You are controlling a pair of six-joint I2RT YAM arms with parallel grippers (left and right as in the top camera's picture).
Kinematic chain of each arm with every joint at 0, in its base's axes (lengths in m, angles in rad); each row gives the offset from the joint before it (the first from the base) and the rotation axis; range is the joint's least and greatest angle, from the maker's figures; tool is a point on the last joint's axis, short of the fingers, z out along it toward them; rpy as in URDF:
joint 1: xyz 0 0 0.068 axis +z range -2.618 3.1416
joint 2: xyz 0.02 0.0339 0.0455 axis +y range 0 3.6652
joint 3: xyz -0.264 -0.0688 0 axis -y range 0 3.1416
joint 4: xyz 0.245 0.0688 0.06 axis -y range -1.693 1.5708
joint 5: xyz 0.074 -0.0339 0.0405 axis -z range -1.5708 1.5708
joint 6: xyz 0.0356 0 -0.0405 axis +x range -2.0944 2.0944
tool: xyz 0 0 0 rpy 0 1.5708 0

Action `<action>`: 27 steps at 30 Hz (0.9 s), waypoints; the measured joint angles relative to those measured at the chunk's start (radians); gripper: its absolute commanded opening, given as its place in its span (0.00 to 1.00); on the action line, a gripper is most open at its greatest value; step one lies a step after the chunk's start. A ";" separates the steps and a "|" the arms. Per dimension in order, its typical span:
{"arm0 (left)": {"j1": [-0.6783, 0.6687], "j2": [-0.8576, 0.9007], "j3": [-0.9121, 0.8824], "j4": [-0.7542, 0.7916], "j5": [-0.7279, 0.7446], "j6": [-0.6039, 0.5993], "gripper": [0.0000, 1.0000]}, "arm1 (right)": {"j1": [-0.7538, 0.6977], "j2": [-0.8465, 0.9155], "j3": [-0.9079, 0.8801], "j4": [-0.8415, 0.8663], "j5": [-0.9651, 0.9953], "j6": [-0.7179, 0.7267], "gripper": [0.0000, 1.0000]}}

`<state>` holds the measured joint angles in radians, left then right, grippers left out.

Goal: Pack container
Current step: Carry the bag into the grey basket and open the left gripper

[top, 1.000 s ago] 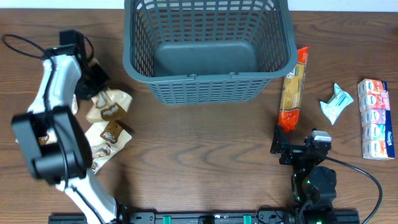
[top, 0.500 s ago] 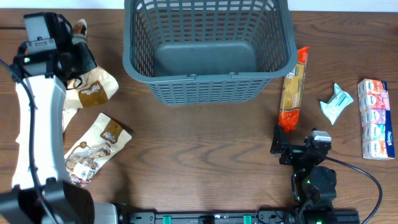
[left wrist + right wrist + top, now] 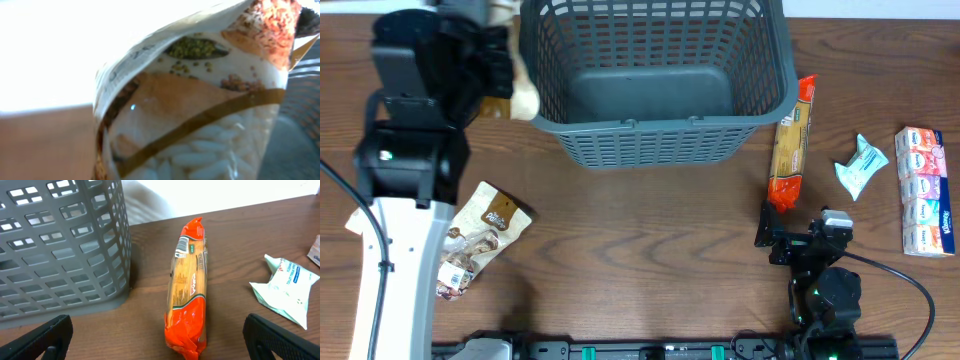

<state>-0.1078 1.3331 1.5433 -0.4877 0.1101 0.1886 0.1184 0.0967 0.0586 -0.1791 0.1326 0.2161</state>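
The left tool point(image 3: 498, 62), in the upper left, grips a rice pouch point(image 3: 200, 125) right beside the grey basket point(image 3: 650, 145). The basket sits at the top middle of the surface point(image 3: 640, 250). The right tool point(image 3: 157, 330), lower right, is wide open.

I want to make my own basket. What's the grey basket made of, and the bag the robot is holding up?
The basket looks like matt grey moulded plastic: its lattice walls and rolled rim form one smooth piece. The bag seems to be glossy printed plastic film, with a clear window showing rice-like grains; a paper layer can't be ruled out.
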 measured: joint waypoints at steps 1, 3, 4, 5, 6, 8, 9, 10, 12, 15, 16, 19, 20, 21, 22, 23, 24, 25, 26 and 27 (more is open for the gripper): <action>-0.029 0.000 0.000 0.029 0.003 0.043 0.05 | 0.000 0.000 0.000 0.000 0.000 0.000 0.99; -0.084 0.001 0.000 0.069 0.011 0.137 0.06 | 0.000 0.000 0.000 0.000 0.000 0.000 0.99; -0.093 0.001 0.000 0.076 0.011 0.155 0.06 | 0.000 0.000 0.000 0.000 0.000 0.000 0.99; -0.117 0.002 0.000 0.097 0.014 0.203 0.06 | 0.000 0.000 0.000 0.000 0.000 0.000 0.99; -0.135 0.005 0.000 0.117 0.016 0.245 0.06 | 0.000 0.000 0.000 0.000 0.000 0.000 0.99; -0.164 0.011 0.000 0.148 0.024 0.317 0.06 | 0.000 0.000 0.000 0.000 0.000 0.000 0.99; -0.172 0.017 0.000 0.158 0.035 0.354 0.06 | 0.000 0.000 0.000 0.000 0.000 0.000 0.99; -0.178 0.026 0.000 0.164 0.051 0.390 0.06 | 0.000 0.000 0.000 0.000 0.000 0.000 0.99; -0.180 0.055 0.000 0.175 0.093 0.449 0.06 | 0.000 0.000 0.000 0.000 0.000 0.000 0.99; -0.180 0.129 0.000 0.200 0.157 0.505 0.06 | 0.000 0.000 0.000 0.000 0.000 0.000 0.99; -0.180 0.162 0.000 0.204 0.182 0.520 0.06 | 0.000 0.000 0.000 0.000 0.000 0.000 0.99; -0.180 0.252 0.000 0.206 0.249 0.542 0.06 | 0.000 0.000 0.000 0.000 0.000 0.000 0.99; -0.180 0.291 0.000 0.207 0.277 0.549 0.06 | 0.000 0.000 0.000 0.000 0.000 0.000 0.99; -0.180 0.317 0.000 0.207 0.295 0.550 0.05 | 0.000 0.000 0.000 0.000 0.000 0.000 0.99; -0.180 0.348 0.000 0.207 0.316 0.553 0.06 | 0.000 0.000 0.000 0.000 0.000 0.000 0.99; -0.180 0.375 0.000 0.206 0.335 0.554 0.06 | 0.000 0.000 0.000 0.000 0.000 0.000 0.99; -0.180 0.398 0.000 0.202 0.348 0.554 0.06 | 0.000 0.000 0.000 0.000 0.000 0.000 0.99; -0.180 0.420 0.000 0.193 0.360 0.557 0.11 | 0.000 0.000 0.000 0.000 0.000 0.000 0.99; -0.180 0.441 0.000 0.175 0.369 0.562 0.15 | 0.000 0.000 0.000 0.000 0.000 0.000 0.99; -0.180 0.454 0.000 0.156 0.375 0.564 0.24 | 0.000 0.000 0.000 0.000 0.000 0.000 0.99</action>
<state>-0.2874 1.7870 1.5433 -0.3313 0.4854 0.7528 0.1184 0.0967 0.0586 -0.1787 0.1326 0.2157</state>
